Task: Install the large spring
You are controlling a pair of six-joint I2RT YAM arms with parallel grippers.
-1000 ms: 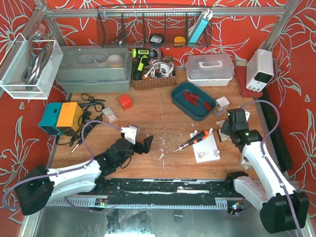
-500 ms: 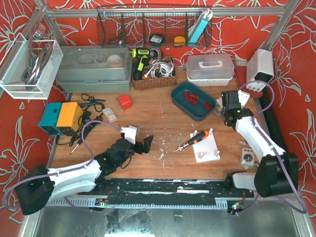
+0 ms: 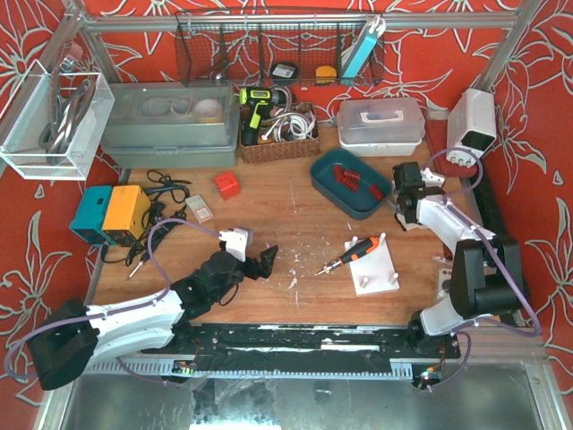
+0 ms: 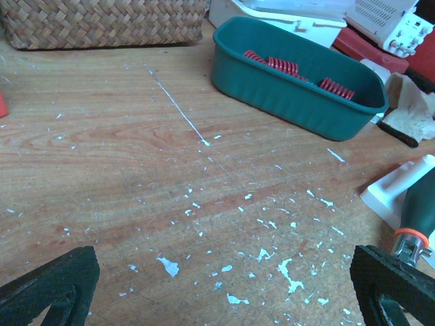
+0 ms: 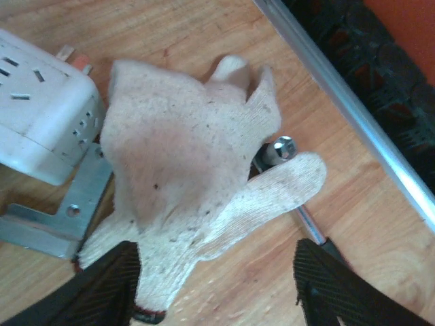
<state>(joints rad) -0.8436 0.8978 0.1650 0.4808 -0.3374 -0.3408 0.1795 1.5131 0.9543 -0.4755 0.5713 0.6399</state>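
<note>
**STATUS: LARGE SPRINGS IN TRAY, BOTH SETS OF FINGERS EMPTY**

**Top external view.** The large springs (image 3: 347, 176), which are red, lie in the teal tray (image 3: 328, 184) at upper centre-right of the counter (image 3: 269, 210). The left fingers (image 3: 267, 262) sit low at lower centre-left, spread wide and gripping nothing. A screwdriver (image 3: 354, 253) rests on the white plate (image 3: 376, 273) at centre-right. The right arm (image 3: 443, 219) reaches to the spot just right of the tray.

**Left wrist view.** The left fingers (image 4: 51, 282) occupy both lower corners, fully apart, with bare counter (image 4: 136, 136) between them. The springs (image 4: 272, 64) lie in the tray (image 4: 292, 102), upper right.

**Right wrist view.** The right fingers (image 5: 102, 285) show at the bottom edge, partly open and holding nothing. A cloth glove (image 5: 197, 170) lies at frame centre. A white socket block (image 5: 34, 109) and a metal bracket (image 5: 61, 217) lie at its left.
</note>
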